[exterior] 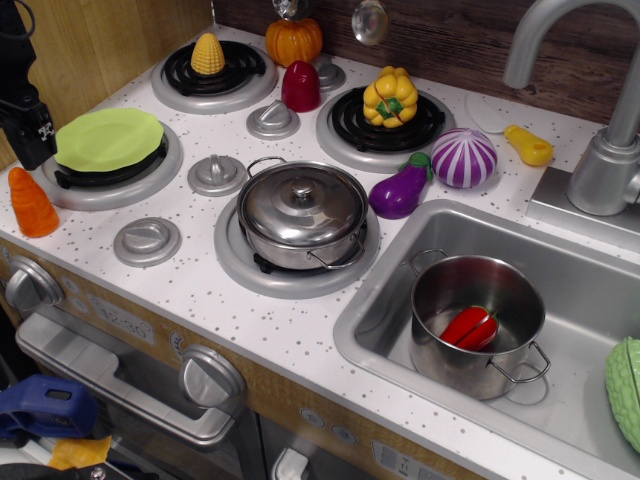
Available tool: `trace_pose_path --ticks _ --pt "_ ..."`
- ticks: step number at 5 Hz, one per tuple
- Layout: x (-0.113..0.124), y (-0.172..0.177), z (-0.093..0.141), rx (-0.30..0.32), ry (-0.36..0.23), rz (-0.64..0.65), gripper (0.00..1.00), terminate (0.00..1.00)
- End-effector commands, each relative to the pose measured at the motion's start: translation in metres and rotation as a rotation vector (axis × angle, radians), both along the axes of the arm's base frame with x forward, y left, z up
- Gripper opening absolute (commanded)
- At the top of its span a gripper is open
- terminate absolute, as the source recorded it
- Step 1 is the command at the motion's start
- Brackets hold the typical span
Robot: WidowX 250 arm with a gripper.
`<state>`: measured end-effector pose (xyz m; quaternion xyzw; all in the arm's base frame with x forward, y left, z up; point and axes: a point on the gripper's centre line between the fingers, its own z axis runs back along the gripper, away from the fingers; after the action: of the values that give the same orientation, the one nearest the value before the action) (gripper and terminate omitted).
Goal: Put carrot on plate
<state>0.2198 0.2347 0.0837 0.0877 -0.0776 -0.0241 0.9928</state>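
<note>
The carrot [32, 203], a ridged bright-orange cone, stands on the speckled counter at the far left, just in front of the front-left burner. The lime-green plate [108, 138] lies flat on that burner, right and behind the carrot. My gripper [27, 130] is a black shape at the left edge, above and behind the carrot and beside the plate's left rim. It holds nothing that I can see. Its fingers are mostly cut off by the frame edge, so I cannot tell whether they are open.
A lidded steel pot [303, 210] sits on the front-middle burner. Yellow corn [208, 55], a pumpkin [293, 40], a yellow pepper [390, 97], an eggplant [400, 190] and a purple onion [463, 157] lie further back. The sink [590, 290] holds a pot [477, 320].
</note>
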Motion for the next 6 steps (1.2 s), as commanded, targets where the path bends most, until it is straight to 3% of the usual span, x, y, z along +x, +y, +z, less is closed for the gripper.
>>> trace_pose_path --ticks 1,4,6 --pt "0.0 0.0 0.0 0.0 0.0 0.0 1.0 0.0" --pt "0.001 0.005 -0.028 -0.048 -0.034 -0.007 1.0 0.0" --pt "0.001 0.007 -0.033 -0.071 -0.031 -0.007 1.0 0.0"
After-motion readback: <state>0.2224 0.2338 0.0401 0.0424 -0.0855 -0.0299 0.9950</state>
